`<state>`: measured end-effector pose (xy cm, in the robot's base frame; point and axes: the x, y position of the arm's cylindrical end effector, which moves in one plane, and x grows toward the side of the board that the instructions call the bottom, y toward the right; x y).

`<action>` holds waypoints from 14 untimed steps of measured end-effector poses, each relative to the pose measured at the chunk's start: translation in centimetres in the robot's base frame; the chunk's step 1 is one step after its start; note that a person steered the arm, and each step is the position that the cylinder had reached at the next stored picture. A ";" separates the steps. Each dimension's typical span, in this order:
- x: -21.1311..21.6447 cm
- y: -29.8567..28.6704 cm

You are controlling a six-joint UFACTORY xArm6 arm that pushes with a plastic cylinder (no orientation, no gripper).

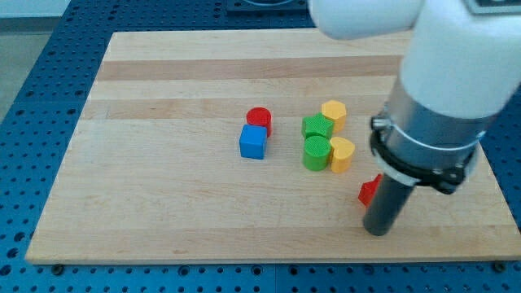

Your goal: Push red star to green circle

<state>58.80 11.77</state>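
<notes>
The red star (369, 191) lies at the view's lower right, partly hidden behind my rod. My tip (377, 231) rests on the board just below and right of it, touching or nearly touching it. The green circle (316, 152) stands left of the star, in the cluster at the board's middle right, with the yellow block (342, 154) pressed against its right side, between it and the star.
A green star-like block (317, 127) and a yellow hexagon (334, 113) sit above the green circle. A red cylinder (259, 120) and a blue cube (253, 142) sit left of the cluster. The arm's white body covers the upper right.
</notes>
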 end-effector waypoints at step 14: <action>-0.1 -2.3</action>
<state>58.73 9.42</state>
